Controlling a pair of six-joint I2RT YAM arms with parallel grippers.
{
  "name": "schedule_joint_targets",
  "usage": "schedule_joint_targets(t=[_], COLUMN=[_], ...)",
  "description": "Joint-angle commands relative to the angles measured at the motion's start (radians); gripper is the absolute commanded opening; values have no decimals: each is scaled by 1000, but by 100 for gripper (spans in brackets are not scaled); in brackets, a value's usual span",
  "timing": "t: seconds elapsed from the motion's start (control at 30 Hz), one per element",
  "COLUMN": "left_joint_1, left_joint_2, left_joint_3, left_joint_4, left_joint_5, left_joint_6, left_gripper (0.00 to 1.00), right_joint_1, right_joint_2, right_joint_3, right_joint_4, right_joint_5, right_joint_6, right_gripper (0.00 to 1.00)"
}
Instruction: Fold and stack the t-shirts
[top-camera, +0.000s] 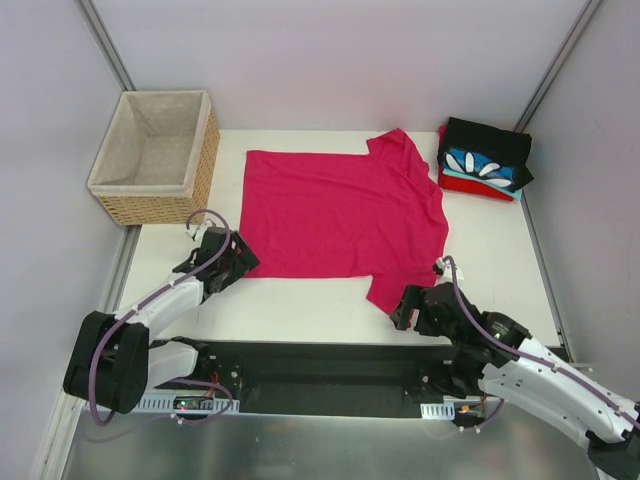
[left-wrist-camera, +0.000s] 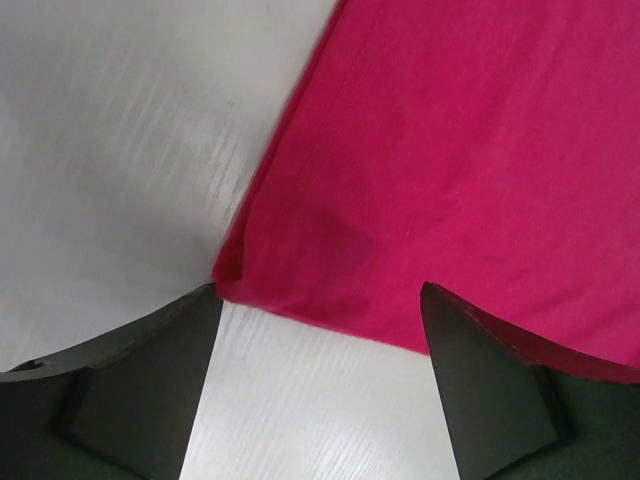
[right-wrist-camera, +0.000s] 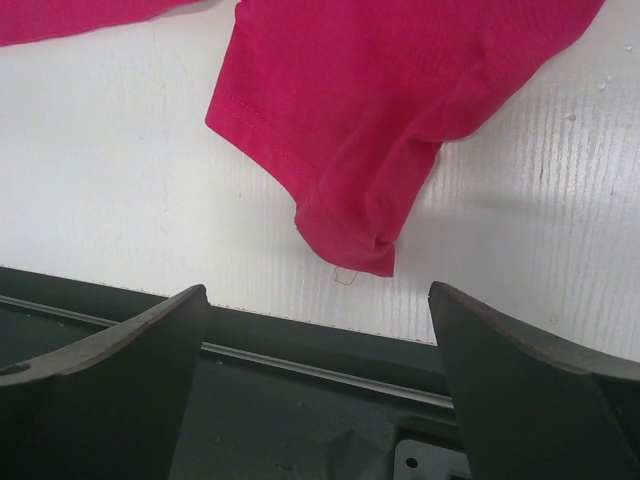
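Fold not yet begun: on the white table, a plain magenta-pink short-sleeved cloth t-shirt lies flat.
Beside its far sleeve sits the stack of folded black, blue petal-print and red t-shirts; the left gripper stands spread astride its near hem corner, the right gripper spread, empty, just short of its near sleeve. Next, likely: both pinch and lift together. No writing readable.

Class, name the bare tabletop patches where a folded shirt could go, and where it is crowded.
Bare: right side, between pink t-shirt and table edge, nearer than the folded t-shirts; front strip between left gripper and right gripper. Crowded: centre, far-right corner.
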Motion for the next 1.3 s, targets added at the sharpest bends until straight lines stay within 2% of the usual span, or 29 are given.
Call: schedule_joint_targets(t=[0.0,0.17,0.3,0.33,0.4,0.43,0.77,1.03,1.2,1.27], left_joint_1=[5,5,5,5,5,5,5,5,5,5], left_joint_2=[78,84,83,81,83,83,84,93,90,87], left_joint_3=[-25,-25,-25,-25,-25,-27,-28,-15,-19,-21], left_joint_4=[0,1,0,0,-2,0,0,-2,0,-2], left_joint_5=[-26,-31,-28,-25,-23,-23,-23,-21,-20,-17], left_joint_6=[-52,-55,-52,-52,-52,-53,-52,-43,-38,-35], left_gripper=[80,65,45,29,15,2,0,0,0,0], right_joint_1=[2,3,3,3,2,3,2,2,3,3], right_joint_2=[-20,-14,-2,3,8,8,-14,44,61,68], right_joint_3=[13,20,20,20,22,22,17,-59,-92,-93], right_joint_4=[-17,-27,-23,-22,-22,-25,-68,13,29,29], right_joint_5=[7,20,27,28,30,31,79,-6,2,14], right_joint_6=[-15,-18,-17,-15,-7,-6,43,143,177,189], right_gripper=[97,97,97,97,97,96,97,99,89,77])
